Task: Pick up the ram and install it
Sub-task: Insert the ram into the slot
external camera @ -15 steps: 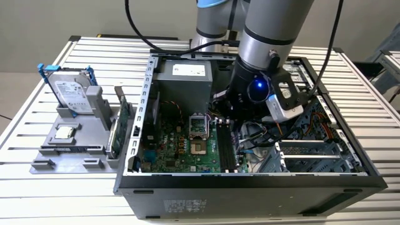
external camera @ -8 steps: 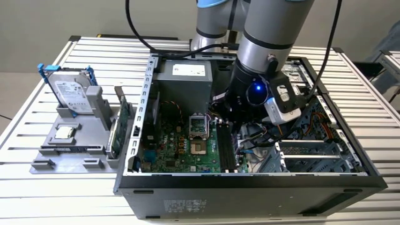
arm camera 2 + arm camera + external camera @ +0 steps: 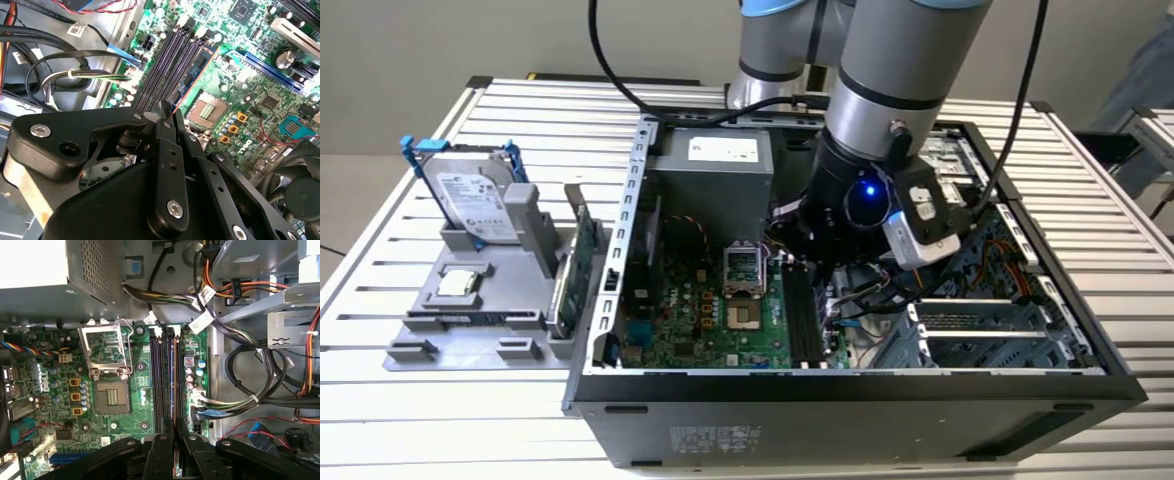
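The ram (image 3: 173, 405) shows edge-on as a thin dark strip with a reddish edge (image 3: 192, 85), clamped between my fingers. My gripper (image 3: 173, 432) is shut on it inside the open computer case (image 3: 607, 330). It holds the stick lengthwise right over the row of black memory slots (image 3: 159, 385) on the green motherboard (image 3: 680, 320). In the exterior view my gripper (image 3: 817, 268) hangs low over those slots (image 3: 801, 315), beside the processor socket (image 3: 744, 265). Whether the stick touches a slot I cannot tell. In the second wrist view my gripper (image 3: 167, 112) points along the slots (image 3: 160, 65).
A grey power supply (image 3: 720, 160) fills the case's far end. Cable bundles (image 3: 250, 390) and a drive cage (image 3: 987, 330) lie on the exterior view's right of the slots. Outside, on the exterior view's left, a grey fixture (image 3: 467, 310) holds a blue-framed hard drive (image 3: 467, 200) and a green card (image 3: 580, 265).
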Controlling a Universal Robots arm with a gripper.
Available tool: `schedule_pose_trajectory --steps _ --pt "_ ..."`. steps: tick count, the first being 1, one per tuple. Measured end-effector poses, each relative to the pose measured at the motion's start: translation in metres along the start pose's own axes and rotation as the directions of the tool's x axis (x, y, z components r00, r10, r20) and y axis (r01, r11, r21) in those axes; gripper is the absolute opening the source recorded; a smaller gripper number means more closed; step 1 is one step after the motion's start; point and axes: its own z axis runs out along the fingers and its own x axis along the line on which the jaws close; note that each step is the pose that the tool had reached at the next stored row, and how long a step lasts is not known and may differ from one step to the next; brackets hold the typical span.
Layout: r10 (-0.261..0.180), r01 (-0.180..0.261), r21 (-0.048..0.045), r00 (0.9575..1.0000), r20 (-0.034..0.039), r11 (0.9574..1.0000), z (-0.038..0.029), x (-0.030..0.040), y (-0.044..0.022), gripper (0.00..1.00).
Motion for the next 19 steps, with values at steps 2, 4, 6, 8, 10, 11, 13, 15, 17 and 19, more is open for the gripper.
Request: schedule_pose_trajectory --steps 2,4,6,8,10,11,13,15,17,19 --pt "0.0 0.0 -0.0003 1.0 -0.0008 1.0 0.0007 0.0 0.0001 0.0" --pt "0.0 0.0 0.0002 1.0 -0.0029 1.0 0.0009 0.0 0.0001 0.0" --pt "0.0 0.0 0.0001 1.0 -0.0051 1.0 0.0015 0.0 0.0001 0.0" --pt "0.0 0.0 0.0003 1.0 -0.007 1.0 0.0024 0.0 0.0002 0.0" --pt "0.0 0.0 0.0003 1.0 -0.0073 1.0 0.003 -0.0001 0.0001 0.0" --pt "0.0 0.0 -0.0001 1.0 -0.0074 1.0 0.0033 -0.0001 0.0001 0.0" --pt "-0.001 0.001 -0.0011 1.0 -0.0074 1.0 0.0042 -0.0006 0.0002 0.0" --pt "0.0 0.0 -0.0025 1.0 -0.0075 1.0 0.0063 -0.0016 0.0004 0.0" --pt "0.0 0.0 -0.0038 1.0 -0.0076 1.0 0.0085 -0.0028 0.0006 0.0" --pt "0.0 0.0 -0.0044 1.0 -0.0077 1.0 0.0104 -0.0035 0.0007 0.0"
